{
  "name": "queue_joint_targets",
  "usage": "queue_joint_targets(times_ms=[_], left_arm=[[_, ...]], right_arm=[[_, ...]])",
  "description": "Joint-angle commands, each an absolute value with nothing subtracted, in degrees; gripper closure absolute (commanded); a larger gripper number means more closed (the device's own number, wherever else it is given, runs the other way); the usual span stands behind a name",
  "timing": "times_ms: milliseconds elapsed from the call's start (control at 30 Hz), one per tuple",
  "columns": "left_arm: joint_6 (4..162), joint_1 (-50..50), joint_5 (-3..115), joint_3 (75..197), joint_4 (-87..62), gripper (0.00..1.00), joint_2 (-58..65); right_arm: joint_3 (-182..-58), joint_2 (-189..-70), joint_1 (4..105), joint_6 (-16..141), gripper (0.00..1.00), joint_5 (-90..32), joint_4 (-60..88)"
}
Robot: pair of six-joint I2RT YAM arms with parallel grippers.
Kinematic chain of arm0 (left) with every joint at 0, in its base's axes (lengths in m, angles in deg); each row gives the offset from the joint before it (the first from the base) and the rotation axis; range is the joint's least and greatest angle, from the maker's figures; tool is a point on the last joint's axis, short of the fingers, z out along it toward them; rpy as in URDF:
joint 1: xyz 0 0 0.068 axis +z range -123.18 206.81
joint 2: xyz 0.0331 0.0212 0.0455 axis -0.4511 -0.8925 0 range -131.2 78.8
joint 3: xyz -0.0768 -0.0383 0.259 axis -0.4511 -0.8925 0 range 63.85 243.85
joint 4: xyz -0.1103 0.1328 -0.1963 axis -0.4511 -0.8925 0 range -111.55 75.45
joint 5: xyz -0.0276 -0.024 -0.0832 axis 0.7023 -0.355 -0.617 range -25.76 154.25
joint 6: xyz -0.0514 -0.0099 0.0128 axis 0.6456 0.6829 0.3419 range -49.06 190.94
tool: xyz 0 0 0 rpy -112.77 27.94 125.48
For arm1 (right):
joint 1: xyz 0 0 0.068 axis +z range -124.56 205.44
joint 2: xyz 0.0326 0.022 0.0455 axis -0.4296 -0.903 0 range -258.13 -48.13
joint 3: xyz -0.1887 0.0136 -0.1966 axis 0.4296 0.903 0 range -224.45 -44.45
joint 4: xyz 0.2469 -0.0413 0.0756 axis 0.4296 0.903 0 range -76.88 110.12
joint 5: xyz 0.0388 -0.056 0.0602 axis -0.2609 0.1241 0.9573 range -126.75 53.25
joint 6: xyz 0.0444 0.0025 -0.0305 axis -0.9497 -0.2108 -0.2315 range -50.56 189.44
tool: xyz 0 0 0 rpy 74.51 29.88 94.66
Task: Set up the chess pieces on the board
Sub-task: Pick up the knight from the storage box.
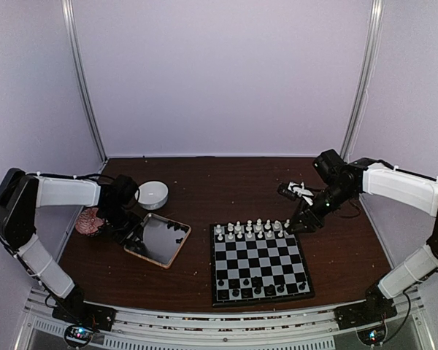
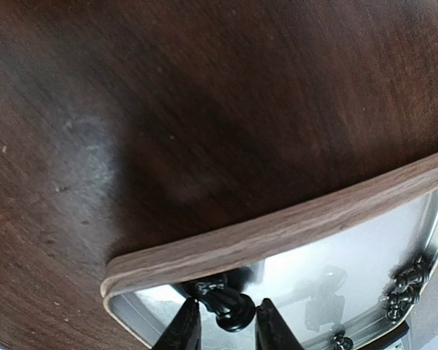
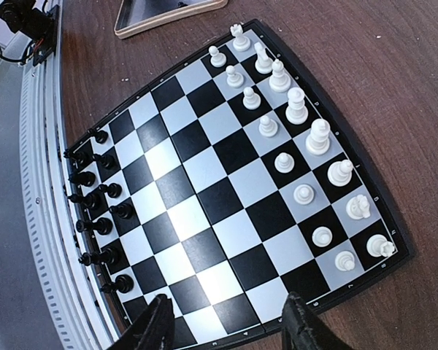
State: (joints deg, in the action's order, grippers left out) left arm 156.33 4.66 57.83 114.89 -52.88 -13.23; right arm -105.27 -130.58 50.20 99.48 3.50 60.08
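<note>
The board [image 1: 259, 264] lies at the middle front of the table. White chess pieces [image 1: 252, 229] fill its two far rows, and black chess pieces [image 1: 248, 289] stand along its near rows. In the right wrist view the board [image 3: 226, 211] shows white pieces [image 3: 299, 146] on the right and black pieces [image 3: 95, 211] on the left. My right gripper [image 3: 223, 324] is open and empty above the board's edge. My left gripper [image 2: 226, 328] is in the corner of the wooden-rimmed tray [image 2: 277, 233], part open around a black chess piece [image 2: 232, 310]. More black pieces [image 2: 405, 288] lie in the tray.
The wooden-rimmed tray [image 1: 177, 251] sits left of the board. A white bowl [image 1: 152, 195] is behind it and a pink object [image 1: 91, 221] is left of it. A small black and white camera sits on my right gripper. Pale crumbs dot the table.
</note>
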Motion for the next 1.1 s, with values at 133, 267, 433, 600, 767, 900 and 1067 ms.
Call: queue_joint_targets(times_ms=[133,267,433,600,767,900,1067], left_arm=[[155.7,5.1,59.0,116.6,-55.5,0.76,-14.4],[155.7,5.2,58.1,116.0,-55.2,0.81,-15.1],[156.4,5.2,58.1,115.4,-55.3,0.79,-14.9],[155.4,5.2,59.7,116.9,-58.1,0.77,-16.0],[154.4,5.2,61.8,117.6,-59.6,0.79,-16.6],[153.7,5.3,62.8,117.9,-60.1,0.81,-16.7],[150.0,5.2,64.8,120.4,-63.1,0.87,-17.1]], right_arm=[[-106.9,-130.9,50.2,100.1,0.49,4.4,61.2],[-106.9,-131.1,50.2,100.3,0.49,4.4,61.4],[-107.0,-131.3,50.2,100.5,0.49,4.6,61.7],[-107.0,-131.4,50.2,100.6,0.49,4.6,61.9],[-107.0,-131.4,50.2,100.7,0.5,4.6,62.0],[-107.1,-131.4,50.2,100.7,0.5,4.7,62.2],[-107.1,-131.5,50.2,100.7,0.5,4.8,62.2]])
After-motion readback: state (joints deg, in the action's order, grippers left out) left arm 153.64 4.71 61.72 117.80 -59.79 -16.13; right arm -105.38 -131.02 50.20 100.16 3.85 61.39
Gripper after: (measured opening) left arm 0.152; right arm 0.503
